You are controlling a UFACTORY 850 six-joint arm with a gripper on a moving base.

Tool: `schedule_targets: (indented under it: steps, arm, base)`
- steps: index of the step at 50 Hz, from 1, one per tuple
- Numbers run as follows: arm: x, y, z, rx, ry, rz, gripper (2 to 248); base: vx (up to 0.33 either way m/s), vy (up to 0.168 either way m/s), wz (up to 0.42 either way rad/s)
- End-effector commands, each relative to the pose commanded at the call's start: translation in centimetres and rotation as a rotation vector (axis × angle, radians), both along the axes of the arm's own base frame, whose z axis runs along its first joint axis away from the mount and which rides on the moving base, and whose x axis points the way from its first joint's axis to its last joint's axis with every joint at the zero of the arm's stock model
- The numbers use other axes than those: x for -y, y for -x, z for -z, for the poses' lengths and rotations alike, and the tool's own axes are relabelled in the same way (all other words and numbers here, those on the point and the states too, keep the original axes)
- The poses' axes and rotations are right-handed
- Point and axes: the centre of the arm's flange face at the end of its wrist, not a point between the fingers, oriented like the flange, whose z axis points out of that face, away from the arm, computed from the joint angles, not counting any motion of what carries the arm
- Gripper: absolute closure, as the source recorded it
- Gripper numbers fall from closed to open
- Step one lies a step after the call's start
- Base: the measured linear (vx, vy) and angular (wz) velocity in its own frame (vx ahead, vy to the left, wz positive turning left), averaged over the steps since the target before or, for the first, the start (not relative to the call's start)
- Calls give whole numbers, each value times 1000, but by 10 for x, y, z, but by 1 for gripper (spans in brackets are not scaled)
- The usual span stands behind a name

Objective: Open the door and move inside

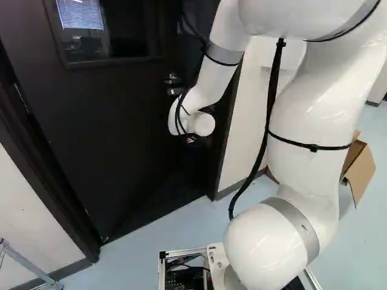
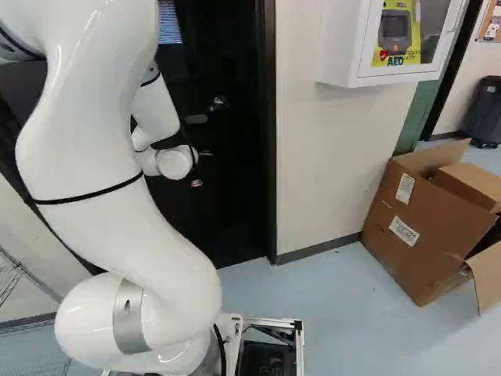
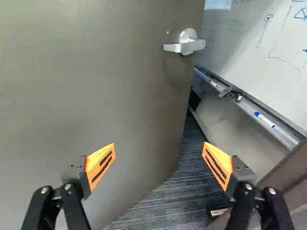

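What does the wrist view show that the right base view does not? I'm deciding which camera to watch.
Only the wrist view shows the whiteboard, its tray with markers, the striped carpet past the door's edge, and the orange pads, standing apart.

Only the right base view shows the arm's big links, the cardboard box, the wall cabinet and the bin.

Both show the door and metal fittings on it.

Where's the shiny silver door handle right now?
In the wrist view, the silver metal lever handle is on the dark, flat door near its free edge, ahead of the open black-and-orange gripper and beside the gap showing a whiteboard.
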Motion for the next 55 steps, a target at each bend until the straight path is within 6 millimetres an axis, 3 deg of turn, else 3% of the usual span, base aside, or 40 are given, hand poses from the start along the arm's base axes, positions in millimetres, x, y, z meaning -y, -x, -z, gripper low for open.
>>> schedule_targets:
  steps: [27, 55]
  arm:
    - [22, 53, -1, -10, 3, 15, 3]
    - [24, 57, -1, -11, 3, 16, 3]
  base:
    - [0, 0, 0]
    - [0, 0, 0]
